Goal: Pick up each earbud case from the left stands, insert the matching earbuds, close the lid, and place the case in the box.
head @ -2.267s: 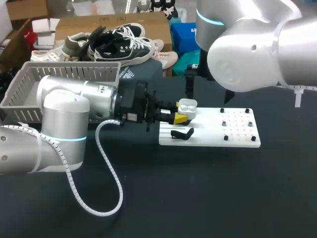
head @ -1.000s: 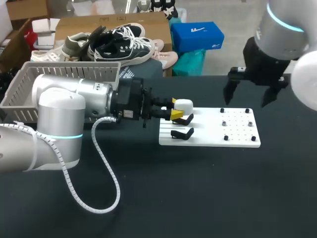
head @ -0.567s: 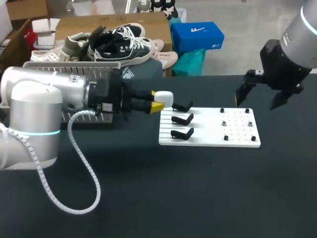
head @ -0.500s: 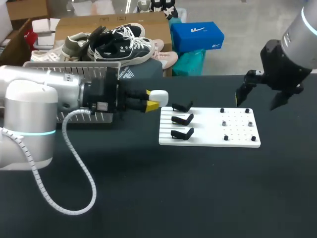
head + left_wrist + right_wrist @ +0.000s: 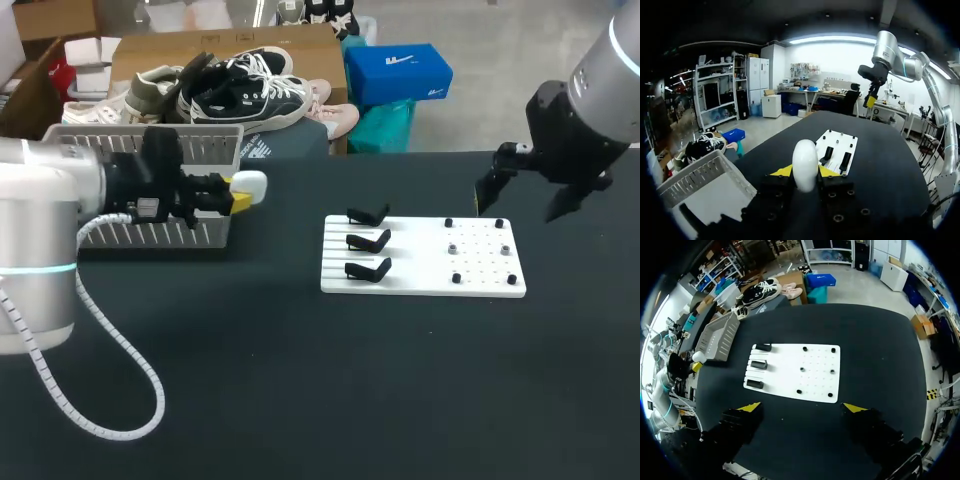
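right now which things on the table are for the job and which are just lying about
For the job: earbud case, held in the left jaws; basket; white board with three bare stands.
Lying about: nothing I can pick out; the small pegs belong to the board.

I saw a black table [image 5: 400,390] carrying a white board [image 5: 420,283] right of middle, with three black stands [image 5: 368,241] on the board's left part, and a pale basket [image 5: 60,150] at the far left corner

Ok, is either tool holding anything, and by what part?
The left tool pinches the white earbud case across its near end, the rest sticking out. The right tool is open, empty.
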Robot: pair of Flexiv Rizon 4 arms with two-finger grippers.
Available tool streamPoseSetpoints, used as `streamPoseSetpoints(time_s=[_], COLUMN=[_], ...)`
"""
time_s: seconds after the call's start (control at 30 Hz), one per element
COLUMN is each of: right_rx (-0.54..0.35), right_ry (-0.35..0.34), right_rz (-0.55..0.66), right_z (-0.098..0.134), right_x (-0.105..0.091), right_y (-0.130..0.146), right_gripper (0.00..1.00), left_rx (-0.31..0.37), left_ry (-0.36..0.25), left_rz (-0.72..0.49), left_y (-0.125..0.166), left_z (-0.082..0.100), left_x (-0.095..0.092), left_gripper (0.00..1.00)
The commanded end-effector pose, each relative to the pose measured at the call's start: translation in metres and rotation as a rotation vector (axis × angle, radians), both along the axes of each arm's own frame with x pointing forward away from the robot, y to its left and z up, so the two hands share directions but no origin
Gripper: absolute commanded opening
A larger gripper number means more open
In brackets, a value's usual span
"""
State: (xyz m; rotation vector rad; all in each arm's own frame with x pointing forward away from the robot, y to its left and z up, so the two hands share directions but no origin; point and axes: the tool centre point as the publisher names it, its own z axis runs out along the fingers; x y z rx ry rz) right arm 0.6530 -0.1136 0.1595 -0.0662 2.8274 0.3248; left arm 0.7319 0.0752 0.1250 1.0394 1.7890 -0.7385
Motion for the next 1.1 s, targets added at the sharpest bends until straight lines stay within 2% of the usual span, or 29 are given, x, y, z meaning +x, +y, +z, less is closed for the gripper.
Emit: streamPoseSetpoints(time_s=[0.03, 0.2, 0.27, 0.33, 0.43, 0.53, 0.73, 0.77, 0.8, 0.87, 0.9, 1.1], right_rx=[-0.001, -0.001, -0.001, -0.001, -0.001, -0.001, -0.001, -0.001, -0.001, -0.001, -0.001, -0.001], right_ry=[-0.008, -0.008, -0.008, -0.008, -0.008, -0.008, -0.008, -0.008, -0.008, -0.008, -0.008, -0.008], right_rz=[-0.006, -0.006, -0.006, -0.006, -0.006, -0.006, -0.006, -0.006, -0.006, -0.006, -0.006, -0.006], right_z=[0.0, 0.0, 0.0, 0.0, 0.0, 0.0, 0.0, 0.0, 0.0, 0.0, 0.0, 0.0], right_x=[-0.003, -0.003, -0.003, -0.003, -0.003, -0.003, -0.003, -0.003, -0.003, -0.003, -0.003, -0.003], right_y=[0.0, 0.0, 0.0, 0.0, 0.0, 0.0, 0.0, 0.0, 0.0, 0.0, 0.0, 0.0], right_gripper=[1.0, 1.0, 1.0, 1.0, 1.0, 1.0, 1.0, 1.0, 1.0, 1.0, 1.0, 1.0], left_rx=[0.017, 0.073, 0.056, 0.083, 0.089, 0.101, 0.136, 0.139, 0.148, 0.151, 0.162, 0.173], left_ry=[-0.067, -0.053, -0.045, -0.038, -0.035, -0.037, -0.005, 0.0, 0.011, 0.014, 0.015, -0.008], left_rz=[0.253, 0.359, 0.396, 0.428, 0.47, 0.488, 0.528, 0.534, 0.539, 0.544, 0.553, 0.553], left_y=[0.022, 0.046, 0.055, 0.06, 0.069, 0.075, 0.088, 0.089, 0.091, 0.091, 0.091, 0.089], left_z=[-0.003, -0.01, -0.012, -0.012, -0.011, -0.01, -0.011, -0.011, -0.011, -0.011, -0.01, 0.002], left_x=[0.006, 0.025, 0.033, 0.041, 0.053, 0.063, 0.075, 0.076, 0.078, 0.078, 0.078, 0.073], left_gripper=[0.0, 0.0, 0.0, 0.0, 0.0, 0.0, 0.0, 0.03, 0.14, 0.78, 1.0, 1.0])
